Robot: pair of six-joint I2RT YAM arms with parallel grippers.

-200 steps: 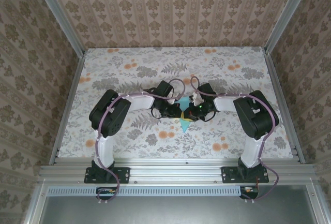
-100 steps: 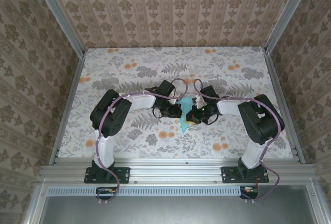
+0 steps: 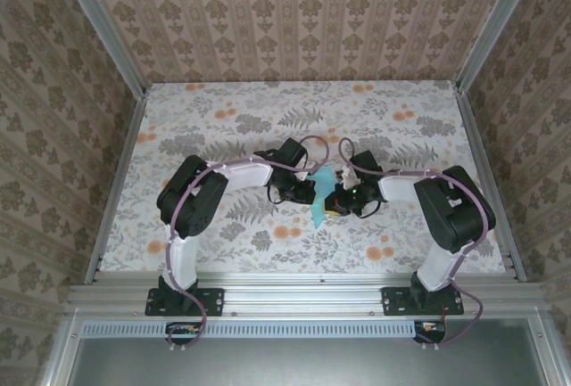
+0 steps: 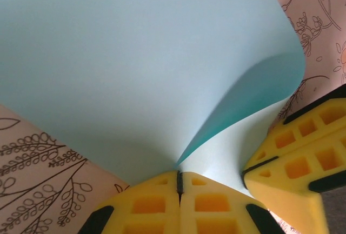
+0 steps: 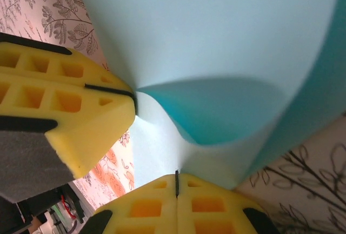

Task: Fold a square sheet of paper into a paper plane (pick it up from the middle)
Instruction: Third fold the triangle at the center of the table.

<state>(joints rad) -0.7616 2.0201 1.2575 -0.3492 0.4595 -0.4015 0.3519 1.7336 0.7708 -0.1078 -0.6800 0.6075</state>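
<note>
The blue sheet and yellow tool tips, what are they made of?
The square sheet of paper looks like thin matte paper: it bends in a curl. The yellow pads of the left tool look like foam or soft plastic, with moulded square pockets.

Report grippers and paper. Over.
Left gripper shut on thin light turquoise paper sheet. Right gripper shut on same sheet. Sheet bowed between them. Nothing obstructing.

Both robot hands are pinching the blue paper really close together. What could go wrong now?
1. The left gripper and right gripper are both shut on the thin sheet of paper. If they pull apart, it might tear.
2. The sheet bulges in a loose curve between them, so pressing it flat could leave a crooked crease.
3. The yellow fingers of the two grippers sit almost touching, so they might bump each other.
</note>
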